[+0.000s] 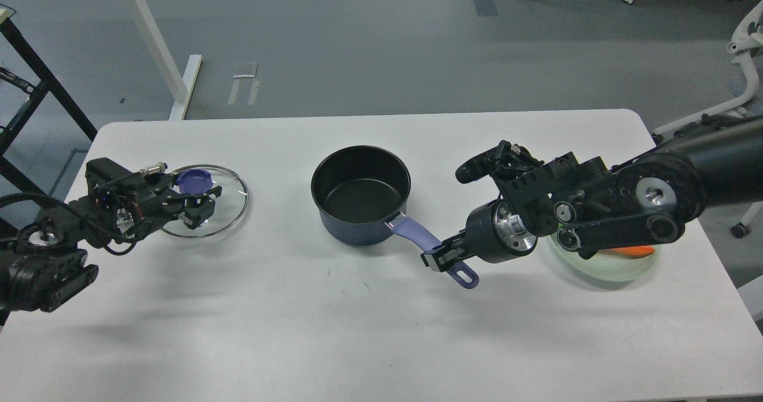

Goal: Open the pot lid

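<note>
The dark blue pot (360,196) stands uncovered in the middle of the white table (334,330), its inside empty. Its purple handle (410,230) points to the front right. My right gripper (444,259) is shut on the far part of that handle. The glass lid (229,202) with a purple knob (194,179) is at the left of the table, low over or on its surface; I cannot tell which. My left gripper (199,200) is shut on the lid's knob.
A pale green plate (614,268) with an orange item (636,250) sits at the right, partly hidden under my right arm. A white table leg and a black frame stand on the floor beyond the table's left end.
</note>
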You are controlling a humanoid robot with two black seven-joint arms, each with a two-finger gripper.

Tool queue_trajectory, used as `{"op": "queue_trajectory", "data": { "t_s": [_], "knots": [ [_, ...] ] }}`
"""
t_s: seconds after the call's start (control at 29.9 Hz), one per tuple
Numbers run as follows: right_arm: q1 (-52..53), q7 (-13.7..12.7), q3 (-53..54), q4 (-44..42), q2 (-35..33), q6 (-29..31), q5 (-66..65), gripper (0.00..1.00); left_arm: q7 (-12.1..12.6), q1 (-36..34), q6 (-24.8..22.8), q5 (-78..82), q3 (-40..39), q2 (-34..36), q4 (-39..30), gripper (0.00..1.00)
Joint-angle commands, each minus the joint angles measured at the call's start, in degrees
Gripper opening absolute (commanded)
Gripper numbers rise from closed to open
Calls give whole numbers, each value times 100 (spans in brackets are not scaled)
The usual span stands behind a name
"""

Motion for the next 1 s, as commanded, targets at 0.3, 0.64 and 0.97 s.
{"op": "queue_trajectory", "data": {
  "t_s": [0.3,0.64,0.97],
  "knots": [
    [-60,2,5,-102,0,-1,-74,25,-16,96,56,-527,9,-29,23,91],
    [-95,11,5,-102,-18,-9,-4,71,-91,-448,-31,-2212,-27,15,-38,99],
    [28,81,408,-75,-719,-18,40,99,-77,-1274,-804,-4540,-97,-2,-38,99]
  ]
}}
